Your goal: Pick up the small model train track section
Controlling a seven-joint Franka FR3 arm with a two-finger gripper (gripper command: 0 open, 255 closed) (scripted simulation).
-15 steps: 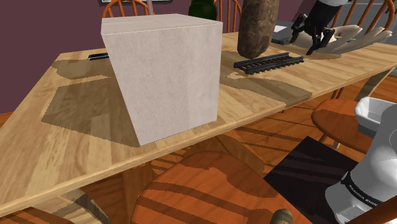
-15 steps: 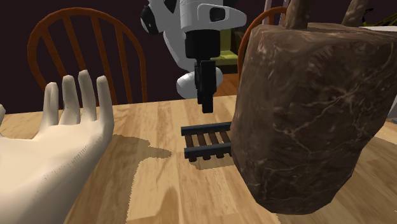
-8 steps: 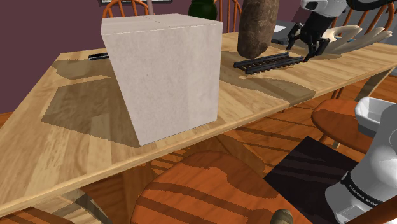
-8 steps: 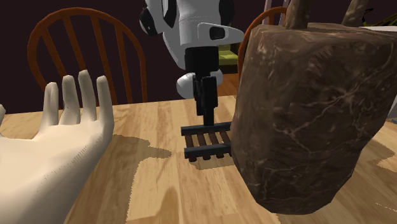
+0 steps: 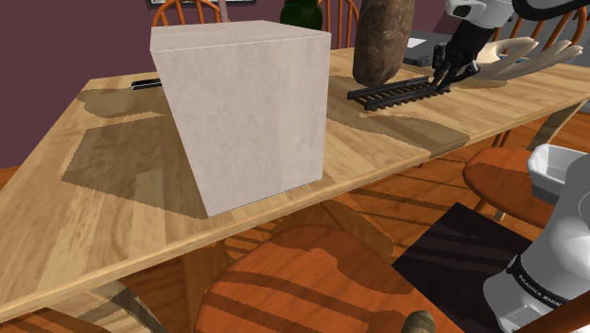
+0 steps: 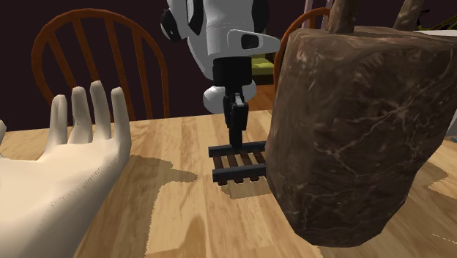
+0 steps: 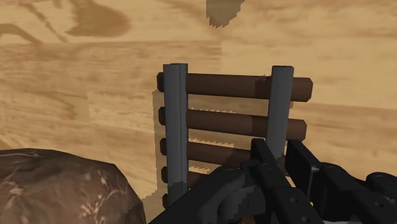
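Note:
The model train track section (image 5: 392,93) (image 6: 238,163) (image 7: 222,121) is short, with two grey rails over dark brown sleepers. It lies along the far side of the wooden table (image 5: 113,189). My black gripper (image 5: 442,78) (image 6: 236,139) (image 7: 284,156) comes down on the track's end nearest the shoulder view's right. It is shut on one rail, a finger on each side of it. The track's shadow shows offset beside it, so that end looks slightly raised. A brown rock-like block (image 6: 351,124) hides the track's other end in the second exterior view.
A big pale cardboard box (image 5: 246,104) stands mid-table. The brown block (image 5: 383,38) (image 7: 57,188) sits just behind the track. A cream model hand (image 5: 520,59) (image 6: 66,168) lies beyond the gripper. Wooden chairs (image 5: 312,284) (image 6: 95,59) ring the table, and a green bottle (image 5: 301,11) stands at the back.
The gripper came down from above the table onto the track's end and shut on a rail. The track has shifted slightly and its shadow has grown.

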